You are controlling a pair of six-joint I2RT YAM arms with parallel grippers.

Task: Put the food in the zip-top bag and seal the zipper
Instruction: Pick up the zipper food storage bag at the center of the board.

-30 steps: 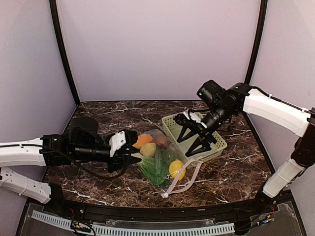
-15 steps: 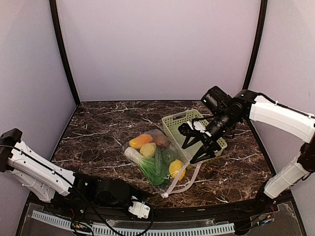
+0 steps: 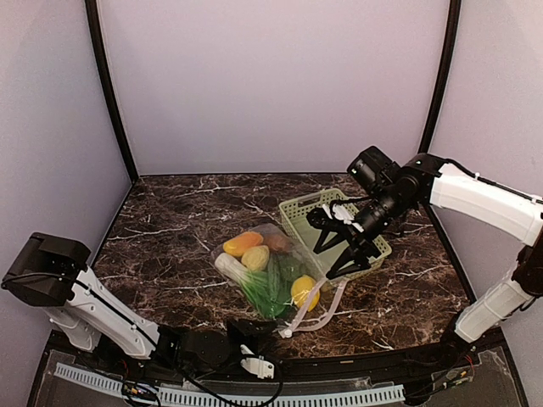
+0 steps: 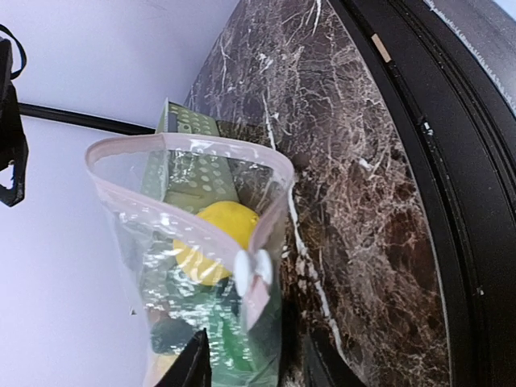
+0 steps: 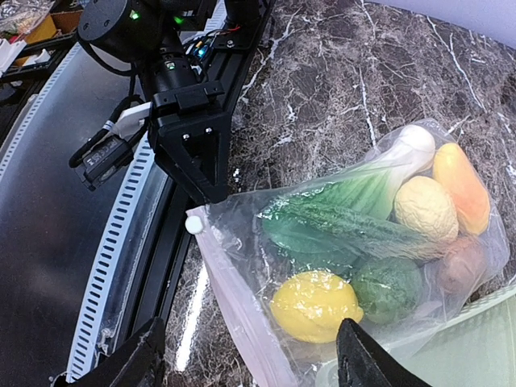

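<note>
Left hand [image 4: 254,367]: near table edge, 6 o'clock of the bag; fingers parted, holding nothing, bag's mouth corner just ahead.
Clear spotted soft plastic zip-top bag [image 5: 234,234]: flat on dark marble table [image 3: 170,229], centre.
Narrow pink zipper strip [image 4: 189,145]: gaping in a loop, unsealed.
Food: yellow plastic lemon [image 3: 304,291] and white-stalked green bok choy [image 3: 246,278] inside bag.
Right hand [image 3: 338,251]: 2 o'clock of bag, fingers wide, empty, over light green lattice basket [image 3: 297,212].

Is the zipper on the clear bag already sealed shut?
No. In the left wrist view the zipper gapes as an open pink loop, and the lemon sits inside the bag.
</note>
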